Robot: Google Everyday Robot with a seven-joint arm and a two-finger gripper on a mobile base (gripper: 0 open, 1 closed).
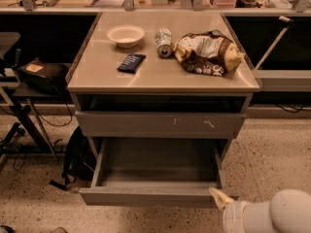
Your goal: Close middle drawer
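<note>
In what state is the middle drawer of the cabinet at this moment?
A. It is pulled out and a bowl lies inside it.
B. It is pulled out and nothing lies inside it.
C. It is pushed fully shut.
B: the middle drawer stands pulled far out with a bare floor. The bowl sits on the cabinet top, and the gripper is at the lower right, near the drawer's front right corner.

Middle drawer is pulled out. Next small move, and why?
Probably shift the gripper, now low at the right end of the middle drawer, left toward the centre of its front before pushing. The drawer stands pulled far out, and an off-centre push might skew it.
</note>
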